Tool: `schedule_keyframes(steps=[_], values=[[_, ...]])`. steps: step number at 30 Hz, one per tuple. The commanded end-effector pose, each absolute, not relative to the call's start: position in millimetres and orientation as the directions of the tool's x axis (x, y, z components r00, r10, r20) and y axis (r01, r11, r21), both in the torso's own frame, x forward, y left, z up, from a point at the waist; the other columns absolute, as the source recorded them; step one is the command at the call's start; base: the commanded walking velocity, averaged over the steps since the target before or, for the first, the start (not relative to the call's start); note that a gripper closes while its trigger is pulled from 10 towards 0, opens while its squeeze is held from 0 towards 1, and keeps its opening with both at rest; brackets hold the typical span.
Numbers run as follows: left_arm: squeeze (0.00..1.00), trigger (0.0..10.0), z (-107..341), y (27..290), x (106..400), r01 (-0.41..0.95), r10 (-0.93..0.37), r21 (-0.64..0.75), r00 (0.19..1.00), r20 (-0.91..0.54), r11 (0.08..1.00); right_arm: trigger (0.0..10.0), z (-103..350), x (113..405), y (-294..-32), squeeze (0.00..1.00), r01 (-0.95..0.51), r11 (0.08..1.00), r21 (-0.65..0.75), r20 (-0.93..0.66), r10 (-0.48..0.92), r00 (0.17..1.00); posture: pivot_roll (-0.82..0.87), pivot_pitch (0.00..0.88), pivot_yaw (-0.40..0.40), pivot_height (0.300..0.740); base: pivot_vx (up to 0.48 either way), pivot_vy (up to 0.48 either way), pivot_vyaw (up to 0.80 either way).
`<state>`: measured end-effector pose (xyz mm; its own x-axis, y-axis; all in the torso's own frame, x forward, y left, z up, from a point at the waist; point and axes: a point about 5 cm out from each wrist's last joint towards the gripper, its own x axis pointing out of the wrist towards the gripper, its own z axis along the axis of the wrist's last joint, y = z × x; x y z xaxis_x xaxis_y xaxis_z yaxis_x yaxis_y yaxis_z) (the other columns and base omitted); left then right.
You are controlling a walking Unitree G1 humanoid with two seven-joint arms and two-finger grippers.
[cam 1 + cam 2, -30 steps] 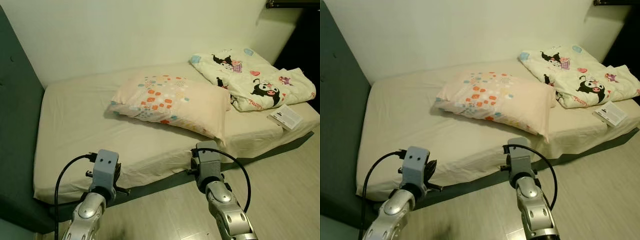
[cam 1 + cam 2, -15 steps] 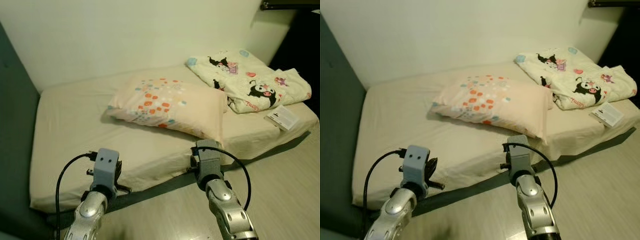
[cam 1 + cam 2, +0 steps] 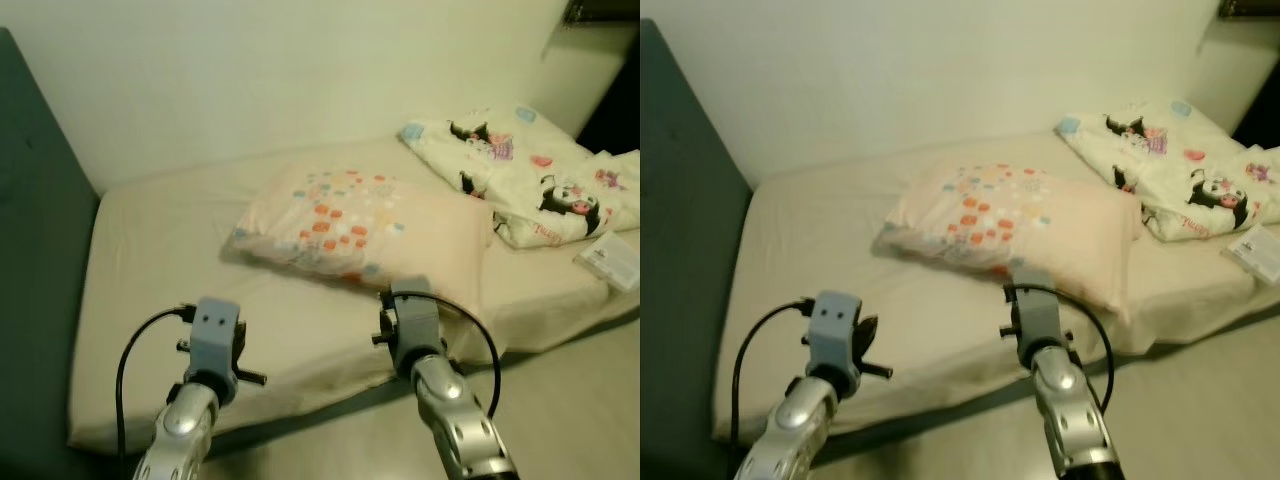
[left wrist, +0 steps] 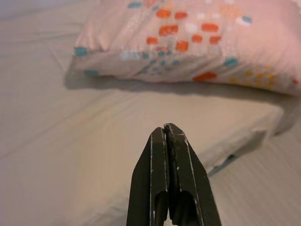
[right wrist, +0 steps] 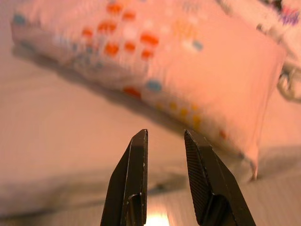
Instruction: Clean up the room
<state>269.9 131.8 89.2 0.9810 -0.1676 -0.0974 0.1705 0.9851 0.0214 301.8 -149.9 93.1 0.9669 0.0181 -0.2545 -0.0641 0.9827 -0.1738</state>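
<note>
Cream wall behind, and up against it sits the bed (image 3: 170,300), a wide beige sheet running edge to edge. Across the middle of the bed lies the pillow (image 3: 365,232), pink with orange and blue dots. At the bed's far right end there's a cartoon-print blanket (image 3: 525,175), folded, with a small white booklet (image 3: 612,263) just beside it near the bed's front edge. Over that front edge, the right gripper (image 5: 164,139) hangs with a narrow gap between its fingers, pointing at the pillow. Left gripper (image 4: 165,129), fingers pressed together, hovers above bare sheet.
</note>
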Motion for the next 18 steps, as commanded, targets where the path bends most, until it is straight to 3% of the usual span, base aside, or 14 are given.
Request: schedule_keyframes(steps=[1, 18], values=[[0.0, 10.0, 83.1, 137.3, 266.8, 0.156, -0.152, 0.025, 0.981, -0.124, 0.987, 10.0, 87.6, 298.5, -143.7, 0.0, -0.083, 0.983, -0.165, -0.27, 0.036, 0.962, -0.06, 0.116, -0.035, 0.74, 0.3, 0.0, 0.0], [0.0, 10.0, 82.2, 137.7, 268.9, 0.162, -0.157, 0.029, 0.98, -0.125, 0.986, 10.0, 86.3, 300.7, -142.5, 0.0, -0.117, 0.972, -0.204, -0.275, 0.058, 0.96, -0.07, 0.106, -0.028, 0.74, 0.294, 0.0, 0.0]])
